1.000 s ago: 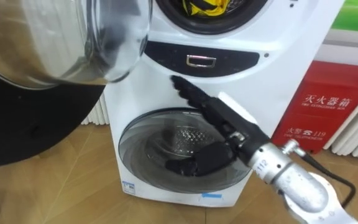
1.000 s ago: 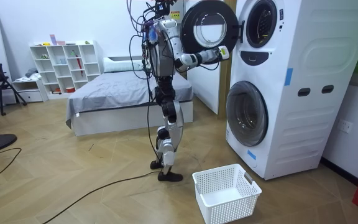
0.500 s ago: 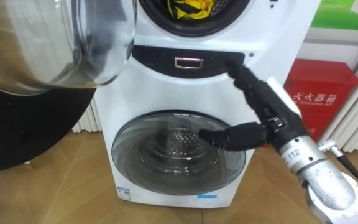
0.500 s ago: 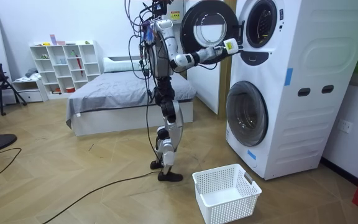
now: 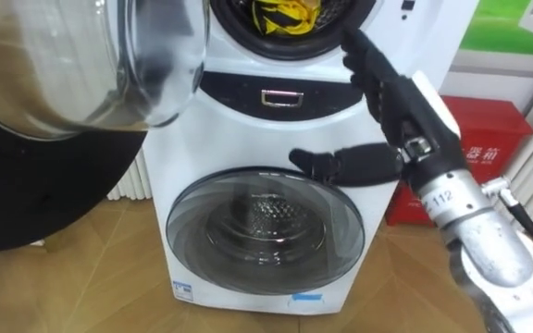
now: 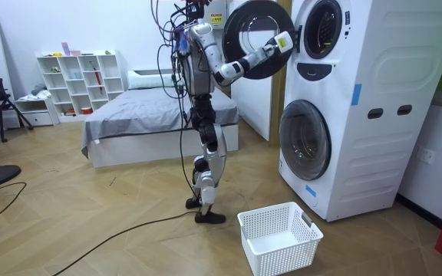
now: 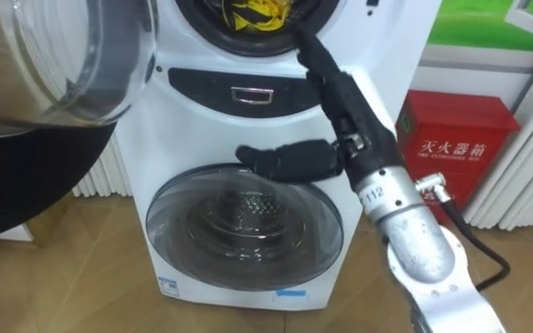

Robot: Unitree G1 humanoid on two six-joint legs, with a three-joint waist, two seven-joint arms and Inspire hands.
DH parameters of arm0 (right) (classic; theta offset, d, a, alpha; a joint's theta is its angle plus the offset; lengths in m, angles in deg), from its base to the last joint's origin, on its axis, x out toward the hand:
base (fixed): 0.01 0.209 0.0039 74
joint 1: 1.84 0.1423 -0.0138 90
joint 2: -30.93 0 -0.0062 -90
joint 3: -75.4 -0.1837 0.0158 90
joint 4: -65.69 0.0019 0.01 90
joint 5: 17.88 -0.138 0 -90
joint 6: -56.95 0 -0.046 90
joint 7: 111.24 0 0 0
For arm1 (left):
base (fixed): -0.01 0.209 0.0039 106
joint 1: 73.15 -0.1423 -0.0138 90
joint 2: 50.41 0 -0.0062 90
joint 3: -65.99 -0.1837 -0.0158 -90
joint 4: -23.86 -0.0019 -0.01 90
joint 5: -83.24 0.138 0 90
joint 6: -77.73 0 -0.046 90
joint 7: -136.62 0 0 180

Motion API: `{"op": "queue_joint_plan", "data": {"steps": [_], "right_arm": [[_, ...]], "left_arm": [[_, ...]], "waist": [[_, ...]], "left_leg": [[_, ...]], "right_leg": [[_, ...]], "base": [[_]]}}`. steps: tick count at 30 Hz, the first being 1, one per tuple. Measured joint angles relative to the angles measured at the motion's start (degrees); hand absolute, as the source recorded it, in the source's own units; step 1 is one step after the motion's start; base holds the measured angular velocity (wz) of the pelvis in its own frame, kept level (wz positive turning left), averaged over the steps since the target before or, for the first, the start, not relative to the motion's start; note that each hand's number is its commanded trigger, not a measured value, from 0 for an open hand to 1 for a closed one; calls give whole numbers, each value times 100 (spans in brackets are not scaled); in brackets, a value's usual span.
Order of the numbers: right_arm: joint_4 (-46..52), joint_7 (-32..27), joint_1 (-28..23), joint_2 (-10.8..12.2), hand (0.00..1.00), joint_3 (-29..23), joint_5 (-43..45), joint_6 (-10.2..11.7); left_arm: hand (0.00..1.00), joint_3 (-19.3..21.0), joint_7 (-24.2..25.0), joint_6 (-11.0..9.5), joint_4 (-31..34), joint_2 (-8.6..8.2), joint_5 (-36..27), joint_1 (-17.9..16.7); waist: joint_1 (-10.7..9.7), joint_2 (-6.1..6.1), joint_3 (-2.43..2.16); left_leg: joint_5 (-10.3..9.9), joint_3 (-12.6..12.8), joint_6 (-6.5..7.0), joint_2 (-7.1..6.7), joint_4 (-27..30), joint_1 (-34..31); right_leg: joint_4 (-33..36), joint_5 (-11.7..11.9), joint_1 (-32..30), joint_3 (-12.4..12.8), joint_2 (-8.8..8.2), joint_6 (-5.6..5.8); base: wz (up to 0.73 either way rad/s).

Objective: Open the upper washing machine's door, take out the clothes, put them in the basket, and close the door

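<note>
Yellow clothes (image 5: 285, 13) lie inside the upper drum of the stacked white washing machines (image 6: 344, 100), whose round glass door (image 5: 109, 65) stands swung out to the left. My right hand (image 5: 398, 97) is raised in front of the upper machine, open, with its straight fingers reaching the lower right rim of the drum opening and the thumb sticking out to the left. It holds nothing and stays just short of the clothes. In the room view I stand upright facing the machines with that hand (image 6: 282, 42) stretched to the open door.
The lower machine's door (image 5: 262, 231) is closed. A white laundry basket (image 6: 278, 238) sits on the floor in front of the machines. A red fire-equipment box (image 5: 489, 153) stands to the right, and a bed (image 6: 144, 115) behind me.
My right hand has risen from in front of the lower door, past the control panel, to the rim of the upper drum opening. The view shifted slightly.
</note>
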Motion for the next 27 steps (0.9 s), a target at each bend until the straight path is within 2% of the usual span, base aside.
{"op": "queue_joint_plan", "data": {"steps": [4,7,10,14,18,20,22,23,25,27], "right_arm": [[141,2,93,66,0,8,-161,-1],[177,-43,102,158,0,26,-228,-1],[176,-90,115,163,0,55,-265,-3],[138,-193,269,186,0,82,-295,-7],[-119,-327,554,235,0,154,-371,-4],[-192,-323,557,234,0,239,-397,-4],[-318,-295,556,239,0,248,-395,-2],[-346,-288,557,243,0,248,-396,-1],[-429,-286,557,270,0,248,-370,11],[-528,-304,562,317,0,245,-392,58]], "left_arm": [[0,0,1,101,-9,-7,3,4],[0,-1,-1,126,14,-17,2,35],[0,-1,-60,127,86,-16,2,33],[0,-6,-70,139,86,-16,2,26],[0,-7,-67,138,85,-14,-59,22],[0,-4,-67,137,83,-14,-54,-7],[0,13,-55,114,39,-17,-42,-13],[0,26,-55,100,4,-15,-39,-18],[0,47,-43,91,-21,-14,-36,-96],[0,69,-18,91,-19,-15,-39,-168]], "waist": [[37,49,19],[139,97,0],[173,160,7],[177,152,9],[337,114,16],[403,93,35],[491,109,80],[505,135,97],[539,136,107],[542,126,95]], "left_leg": [[0,-4,0,-1,-1,-16],[0,-8,0,0,-6,24],[0,-8,0,1,-22,27],[0,-23,0,4,-4,-19],[-5,11,2,21,66,31],[-86,8,13,38,283,-24],[-328,1,-6,107,950,-256],[-379,0,-17,127,1152,-343],[-464,-7,-32,189,1964,-724],[-469,-12,-33,206,2303,-890]], "right_leg": [[-13,0,-7,1,-1,1],[-8,0,-9,27,-1,1],[-4,-1,-13,26,-1,1],[-2,-16,-15,-1,-1,-2],[46,-28,-2,43,2,-21],[131,-73,5,46,0,-36],[337,-204,3,40,10,-62],[389,-236,-4,40,14,-69],[516,-351,-9,61,19,-86],[583,-426,6,95,21,-97]], "base": [[0],[-5],[0],[2],[-5],[0],[0],[0],[0],[11]]}}
